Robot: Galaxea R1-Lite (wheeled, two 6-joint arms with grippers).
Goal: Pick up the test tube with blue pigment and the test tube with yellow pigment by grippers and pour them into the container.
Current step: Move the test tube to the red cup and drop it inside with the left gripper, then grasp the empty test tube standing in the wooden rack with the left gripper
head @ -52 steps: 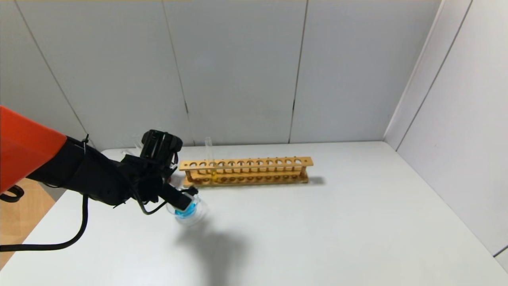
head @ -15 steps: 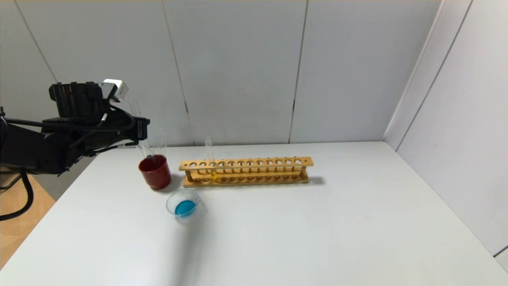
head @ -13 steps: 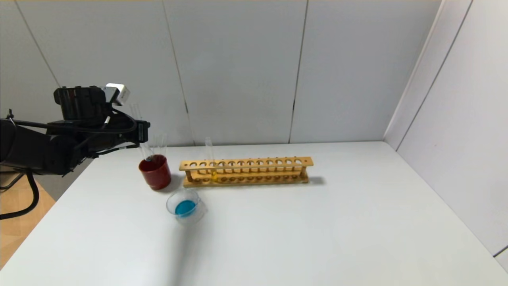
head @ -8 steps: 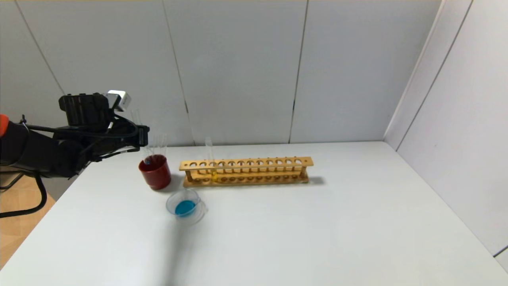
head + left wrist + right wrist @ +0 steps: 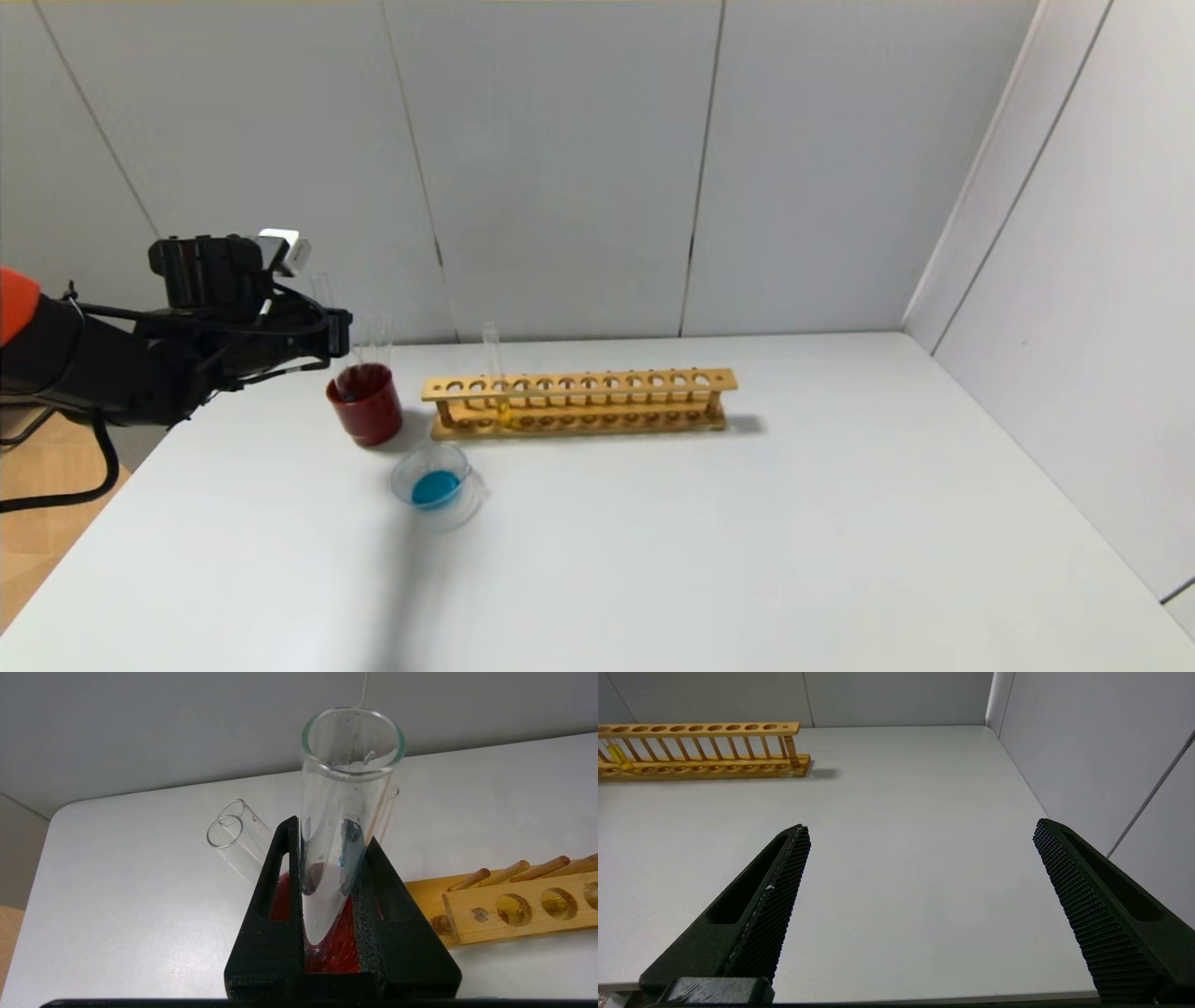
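Observation:
My left gripper (image 5: 336, 332) is shut on the test tube with blue pigment (image 5: 326, 297), held upright with its rounded end down in the dark red cup (image 5: 364, 403). In the left wrist view the tube (image 5: 348, 788) sits between the pads of that gripper (image 5: 331, 833); it is almost empty, with only blue traces on the glass. The container (image 5: 435, 485), a low clear dish, holds blue liquid in front of the cup. The test tube with yellow pigment (image 5: 493, 369) stands in the wooden rack (image 5: 579, 401) and shows in the right wrist view (image 5: 619, 756). My right gripper (image 5: 920, 830) is open and empty over the table's right side.
Plain clear tubes (image 5: 233, 833) lean in the red cup (image 5: 345, 947), also seen in the head view (image 5: 376, 334). The rack (image 5: 514, 905) lies right of the cup, along the back of the white table (image 5: 747, 541). Grey walls close the back and right.
My left gripper left the dish, rose beside the red cup with the emptied tube upright, and over the last second has come down, lowering the tube's end into the cup.

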